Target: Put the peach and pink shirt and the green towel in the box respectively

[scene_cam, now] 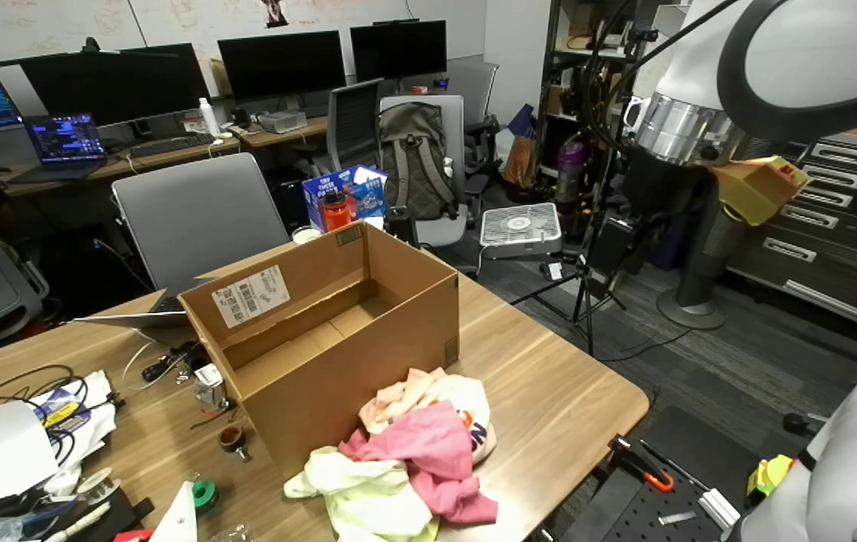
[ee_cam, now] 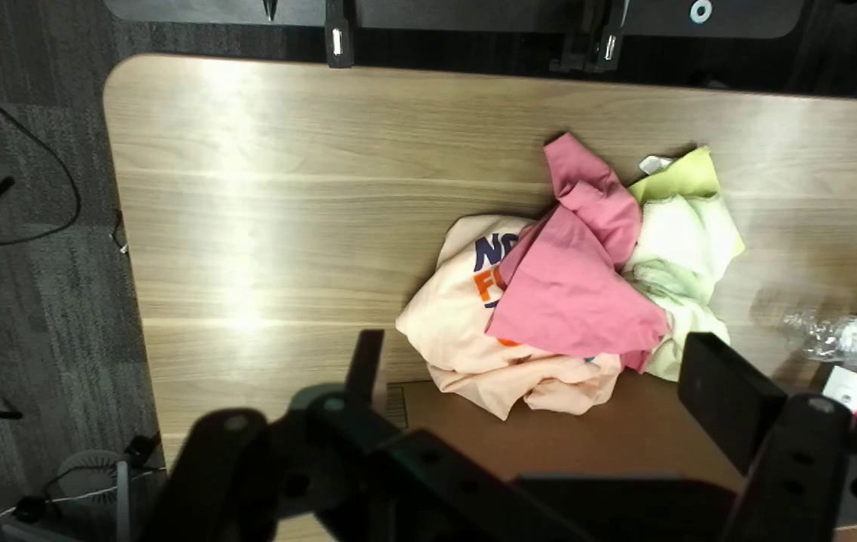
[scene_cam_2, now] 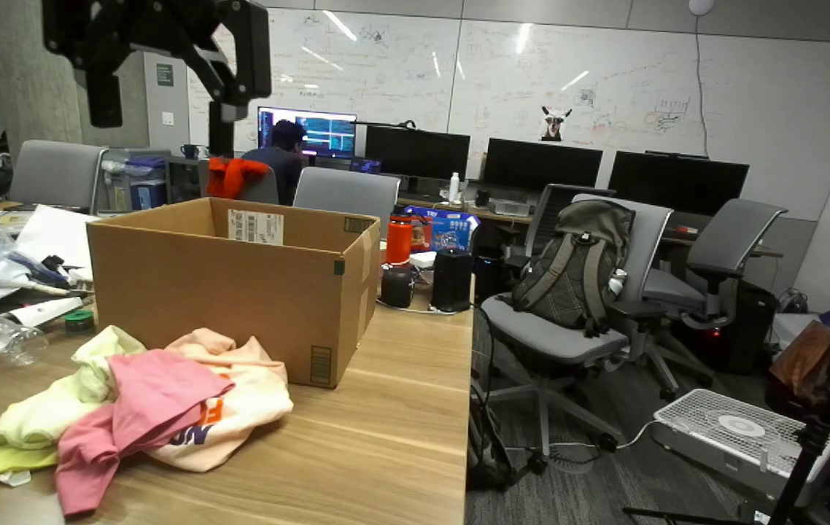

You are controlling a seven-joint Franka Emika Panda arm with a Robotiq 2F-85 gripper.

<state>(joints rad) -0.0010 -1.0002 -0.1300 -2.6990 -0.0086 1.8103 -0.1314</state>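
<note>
Beside the brown cardboard box (scene_cam_2: pixel 240 292), the soft pink-and-peach fabric shirt (ee_cam: pixel 549 301) laps over the pale yellow-green cloth towel (ee_cam: pixel 677 248), so I worry the black two-fingered gripper (scene_cam_2: pixel 163 135), spread wide and empty above, could drag up both.

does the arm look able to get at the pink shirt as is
Likely yes: the gripper hangs open and empty, and the pink shirt lies mostly uncovered in the wrist view. The box beside it might crowd a low approach.
</note>
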